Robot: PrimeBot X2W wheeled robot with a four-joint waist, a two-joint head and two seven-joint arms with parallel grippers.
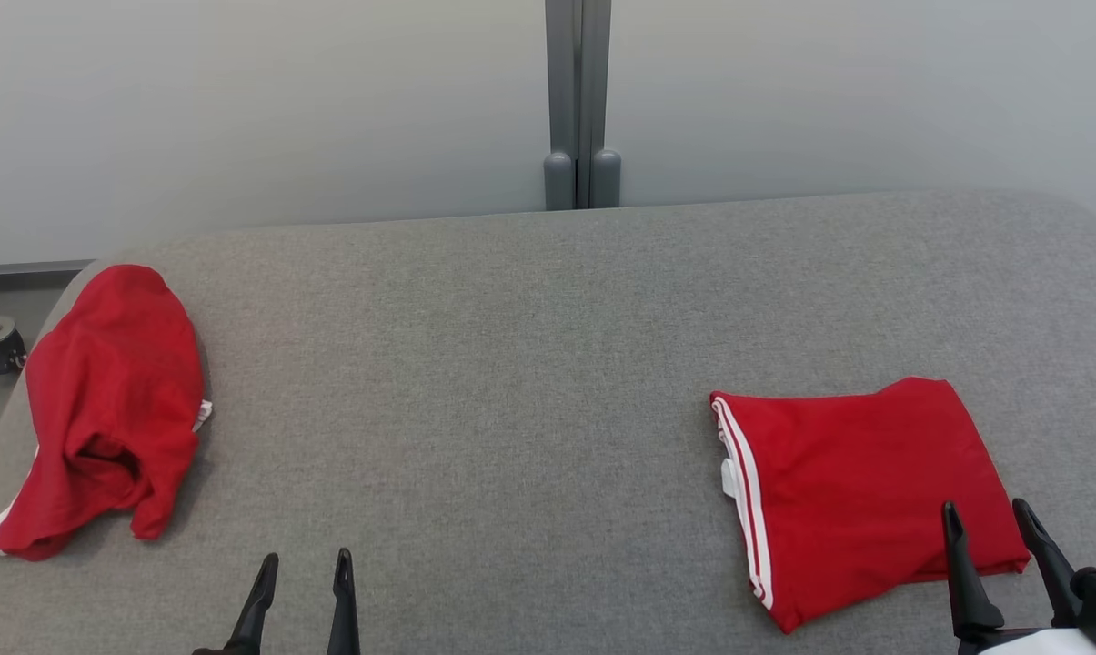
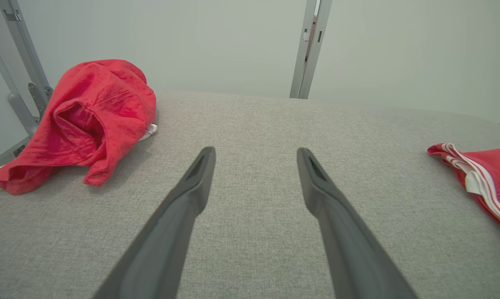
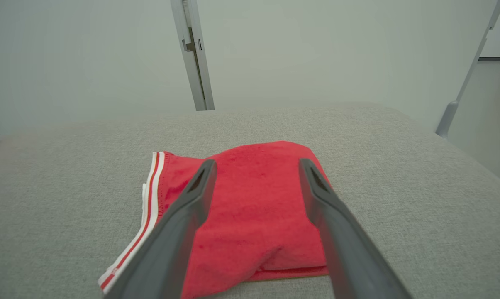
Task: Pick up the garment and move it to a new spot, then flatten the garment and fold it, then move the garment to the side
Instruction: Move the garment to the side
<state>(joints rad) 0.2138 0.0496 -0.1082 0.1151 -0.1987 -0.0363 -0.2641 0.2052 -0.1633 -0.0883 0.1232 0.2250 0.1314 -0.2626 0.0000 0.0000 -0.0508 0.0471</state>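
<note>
- Folded garment (image 1: 857, 482): red with white stripes along one edge, lying flat at the near right of the grey surface (image 1: 511, 364). A crumpled red garment (image 1: 111, 400) is heaped at the left.
- Likely soft, light and limp, so pinch a corner through all layers.
- Left fingers (image 1: 258, 596) and right fingers (image 1: 961, 569) are spread apart and empty.

My left end effector (image 1: 306, 554) faces a wide open stretch of grey fabric-covered tabletop (image 1: 511, 382), free from near edge to far edge. At the left, a crumpled red cloth heap (image 1: 106, 409) stands raised. At the near right, a flat folded red garment with white stripes (image 1: 861, 482) lies low beneath my right end effector (image 1: 984, 507). A grey metal post (image 1: 578, 100) stands beyond the far edge.
</note>
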